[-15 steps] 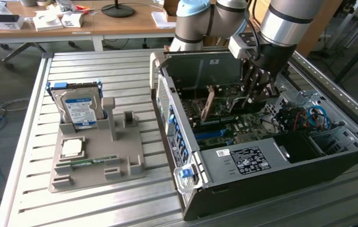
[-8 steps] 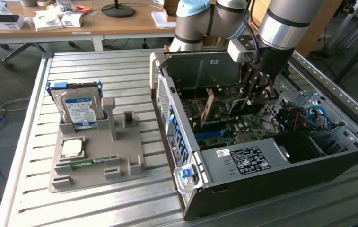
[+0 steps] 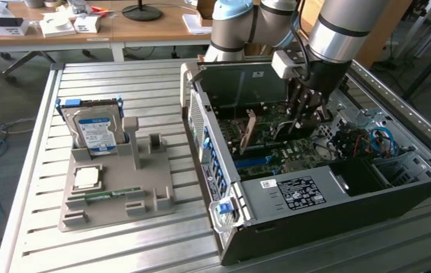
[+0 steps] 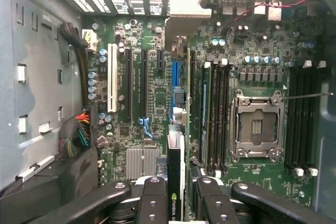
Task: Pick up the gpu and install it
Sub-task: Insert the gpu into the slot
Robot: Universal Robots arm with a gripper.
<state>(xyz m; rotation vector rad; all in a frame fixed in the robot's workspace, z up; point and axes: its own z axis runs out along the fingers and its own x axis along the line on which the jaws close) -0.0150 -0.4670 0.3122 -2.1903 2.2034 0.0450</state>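
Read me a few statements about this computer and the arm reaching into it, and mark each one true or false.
1. The gripper grips the gpu edge-on between its fingers, above the motherboard. True.
2. The hard drive sits inside the computer case. False: it stands upright in the grey holder on the table, to the exterior view's left of the case.
3. The processor socket has no cooler over it. True.
4. The computer case is closed up. False: its side is open, and the motherboard shows inside.
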